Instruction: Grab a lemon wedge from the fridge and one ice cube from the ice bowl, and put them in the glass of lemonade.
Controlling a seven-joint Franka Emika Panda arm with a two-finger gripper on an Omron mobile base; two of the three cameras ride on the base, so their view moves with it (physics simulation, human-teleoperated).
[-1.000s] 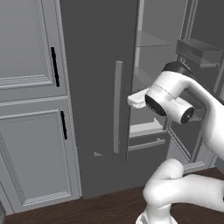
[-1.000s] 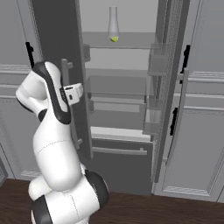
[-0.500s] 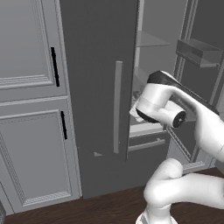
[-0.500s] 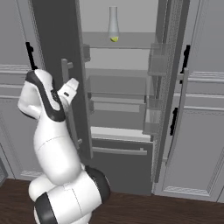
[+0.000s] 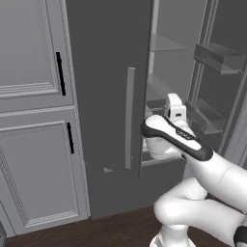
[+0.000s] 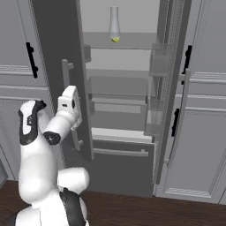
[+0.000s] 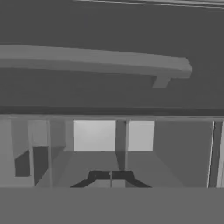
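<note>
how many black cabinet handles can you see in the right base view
3: one on the upper cabinet left of the fridge, one on the upper cabinet to its right, one on the lower right cabinet. The open doors and the arm may hide others.

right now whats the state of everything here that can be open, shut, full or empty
fridge: both doors open, bottom drawer shut
flask on the top shelf: upright, a little yellow at its base
panelled cabinets: shut
gripper: shut, empty, pointing into the fridge
</note>
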